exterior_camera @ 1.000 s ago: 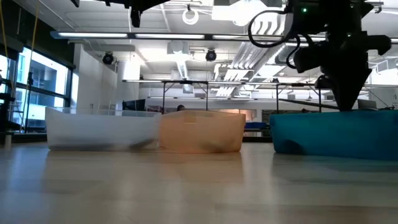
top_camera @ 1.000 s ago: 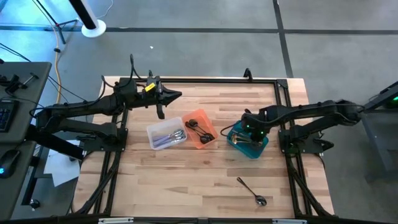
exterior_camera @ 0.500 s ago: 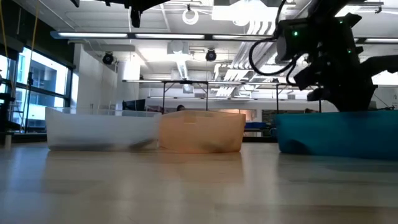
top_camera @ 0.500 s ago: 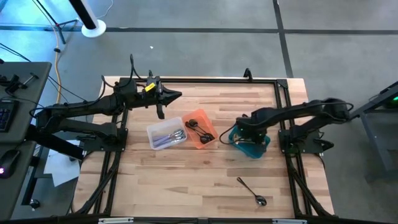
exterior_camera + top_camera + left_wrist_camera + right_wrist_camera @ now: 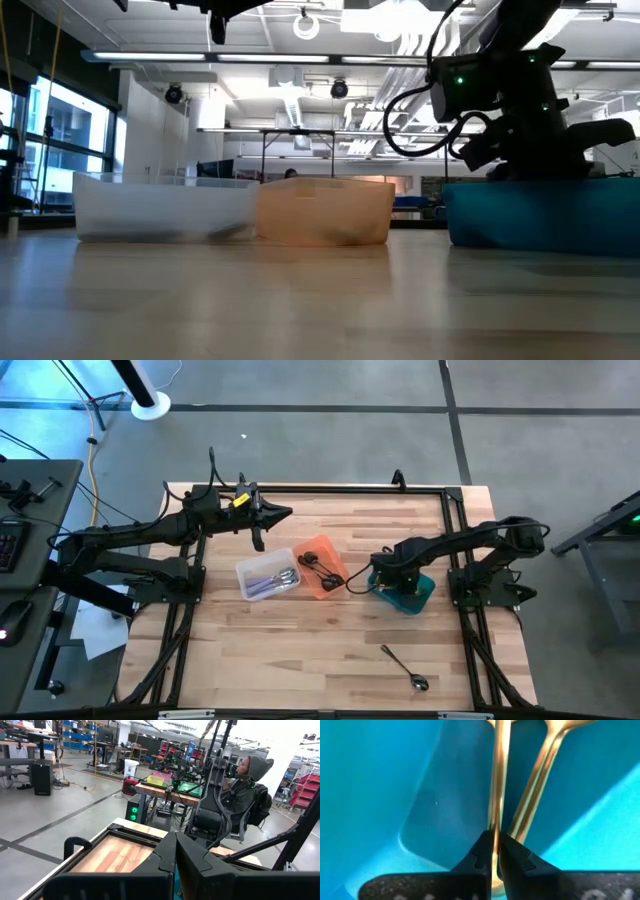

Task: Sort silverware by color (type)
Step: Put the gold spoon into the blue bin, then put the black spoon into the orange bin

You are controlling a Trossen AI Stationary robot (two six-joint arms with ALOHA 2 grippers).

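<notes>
One gold utensil (image 5: 499,775) now sits down inside the teal bin (image 5: 418,592), the right gripper (image 5: 384,580) having swung lower with jaws still pinched on it, so release looks imminent.

We see the right hand (image 5: 385,582) down in the teal bin (image 5: 418,592), black cutlery (image 5: 318,568) in the orange bin (image 5: 334,583), and one spoon (image 5: 403,667) on the desk (image 5: 300,650).

Bright, even overhead light; ceiling strip lights (image 5: 300,55) glare at twelve o'clock; low view's near tabletop (image 5: 300,300) blurs.
</notes>
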